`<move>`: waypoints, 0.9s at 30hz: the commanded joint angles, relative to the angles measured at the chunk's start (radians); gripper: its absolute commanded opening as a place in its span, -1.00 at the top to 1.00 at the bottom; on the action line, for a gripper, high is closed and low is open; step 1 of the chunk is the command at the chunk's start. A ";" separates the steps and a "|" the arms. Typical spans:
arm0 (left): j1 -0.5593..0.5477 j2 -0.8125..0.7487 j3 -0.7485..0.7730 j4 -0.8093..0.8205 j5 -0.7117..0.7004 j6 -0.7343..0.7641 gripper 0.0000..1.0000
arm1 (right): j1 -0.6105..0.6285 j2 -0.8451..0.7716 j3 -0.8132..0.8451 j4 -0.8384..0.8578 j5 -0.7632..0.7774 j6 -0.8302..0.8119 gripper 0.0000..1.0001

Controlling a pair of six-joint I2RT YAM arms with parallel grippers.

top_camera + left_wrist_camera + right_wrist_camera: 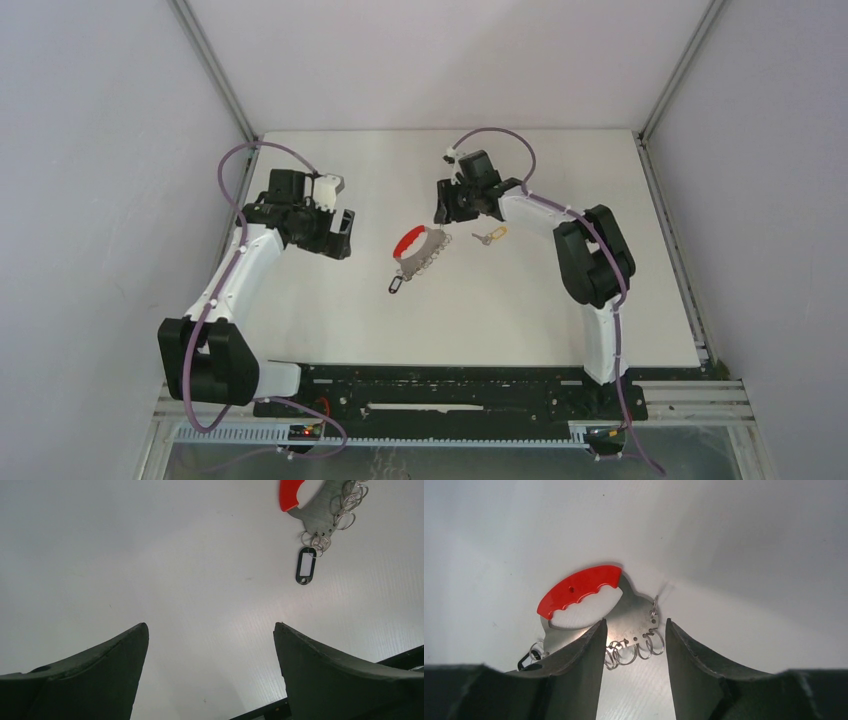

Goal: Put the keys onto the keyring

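keyring [420,250]: lies flat on the table [560,310], right under the right pincer [635,625], well apart from the left pincer [210,627], ahead of it and to its right
keyring handling: looks light; red grip [579,587] and metal plate [636,612] probably stiff, will slide on the smooth top if nudged
keyring hold: best taken by the red grip or the plate edge, leaving the ring side free
wire rings [644,647]: thin, springy, floppy on the plate's holes; likely slip out of a pinch, poor place to grab
yellow-tag key [490,236]: loose on the table, just beside the right pincer on its near right, apart from the keyring; out of the right wrist view
yellow-tag key handling: tiny, light, flat, hard to lift; the plastic tag is the easier hold
black-tag key [306,566]: at the keyring's end toward the left pincer; tag seems hooked among the rings, cannot tell for sure
right pincer state: jaws partly apart, over plate and rings, gripping nothing
left pincer state: jaws spread wide, only bare table between
count keys: two
count keyrings: one
count wire rings: several, bunched, exact count cannot tell
count pincers: two
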State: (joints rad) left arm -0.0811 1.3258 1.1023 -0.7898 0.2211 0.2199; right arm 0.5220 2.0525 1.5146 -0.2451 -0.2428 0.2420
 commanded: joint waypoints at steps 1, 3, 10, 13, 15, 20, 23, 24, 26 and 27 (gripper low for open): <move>-0.005 -0.022 0.071 -0.010 0.006 0.023 -1.00 | 0.017 0.054 0.065 -0.015 -0.006 -0.044 -0.08; -0.005 -0.023 0.074 -0.014 0.003 0.026 -1.00 | 0.019 0.073 0.082 -0.020 0.013 -0.045 -0.07; -0.005 -0.034 0.073 -0.025 0.007 0.038 -1.00 | 0.019 0.121 0.120 -0.020 0.064 -0.045 0.04; -0.005 -0.036 0.074 -0.026 0.005 0.039 -0.99 | 0.019 0.146 0.143 -0.036 0.078 -0.041 0.13; -0.005 -0.038 0.074 -0.026 0.002 0.042 -1.00 | 0.019 0.162 0.157 -0.049 0.083 -0.038 0.19; -0.005 -0.043 0.075 -0.025 -0.004 0.045 -1.00 | 0.019 0.177 0.154 -0.053 0.080 -0.034 0.40; -0.005 -0.042 0.075 -0.026 -0.005 0.045 -1.00 | 0.019 0.171 0.144 -0.052 0.077 -0.033 0.56; -0.005 -0.040 0.076 -0.026 -0.005 0.045 -1.00 | 0.018 0.166 0.140 -0.050 0.077 -0.033 0.63; -0.005 -0.039 0.080 -0.026 -0.006 0.041 -1.00 | 0.015 0.152 0.132 -0.042 0.075 -0.033 0.83; -0.005 -0.039 0.081 -0.026 -0.003 0.040 -1.00 | 0.014 0.142 0.125 -0.035 0.072 -0.034 0.94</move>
State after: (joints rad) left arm -0.0811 1.3140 1.1107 -0.8181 0.2134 0.2451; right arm 0.5388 2.2238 1.6352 -0.2905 -0.1745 0.2169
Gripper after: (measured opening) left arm 0.996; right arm 0.125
